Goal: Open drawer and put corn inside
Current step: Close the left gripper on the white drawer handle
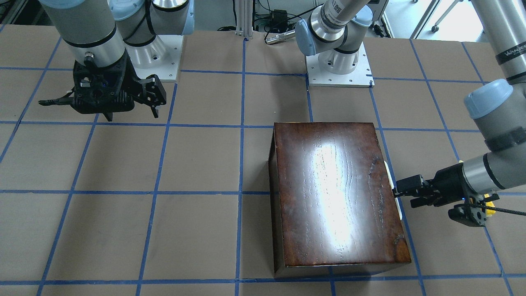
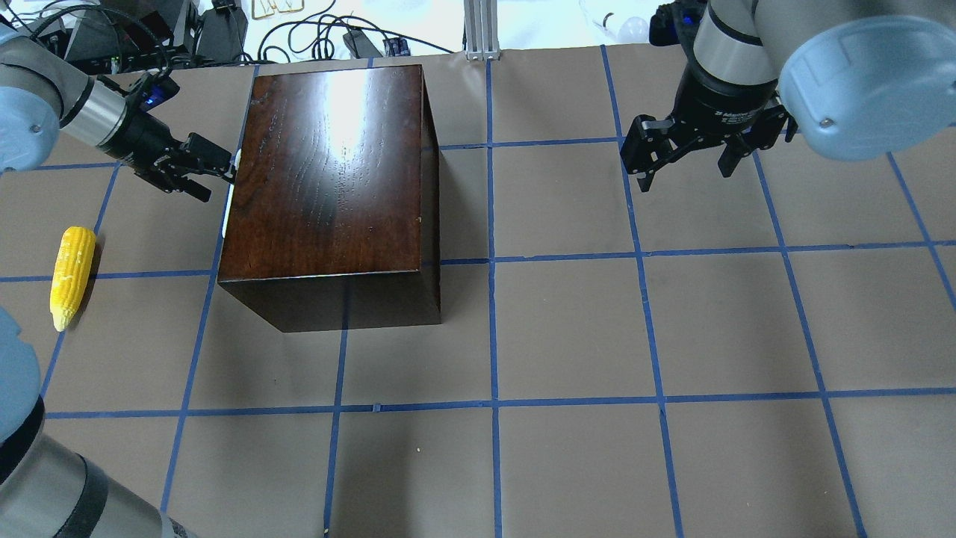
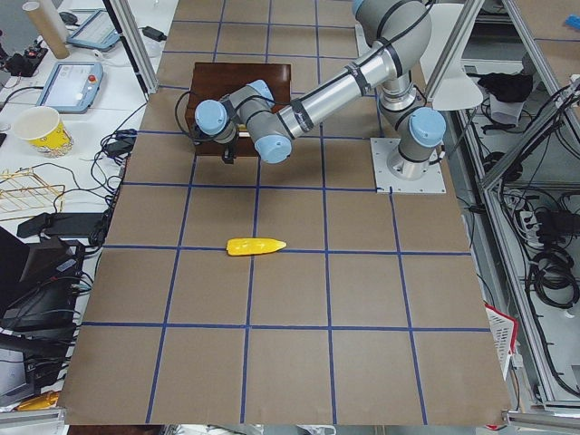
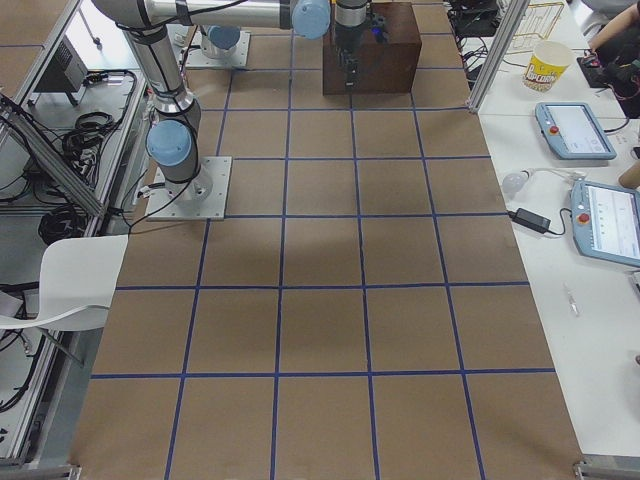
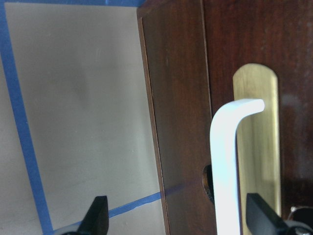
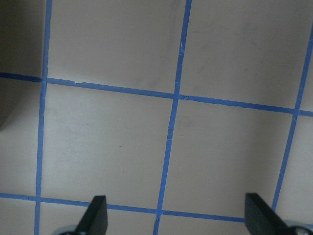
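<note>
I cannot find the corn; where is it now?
In the overhead view the corn lies on the table near the left edge, to the left of the wooden box and apart from it.

Corn point(image 2: 72, 276): one. Box point(image 2: 328, 164): one. Handle point(image 5: 226, 171): one. Arms: two, left arm point(image 2: 97, 119), right arm point(image 2: 732, 52).

Tubes silver-grey on left arm point(image 1: 489, 172) and right arm point(image 1: 82, 28); joint caps point(image 1: 487, 98) pale blue. Base plates point(image 1: 363, 78) white, screwed. Black left gripper point(image 1: 396, 193), right gripper point(image 1: 132, 116).

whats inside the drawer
Its inside is hidden: the drawer is shut, showing only its dark front and white handle. The corn lies outside on the table, apart from the box.
</note>
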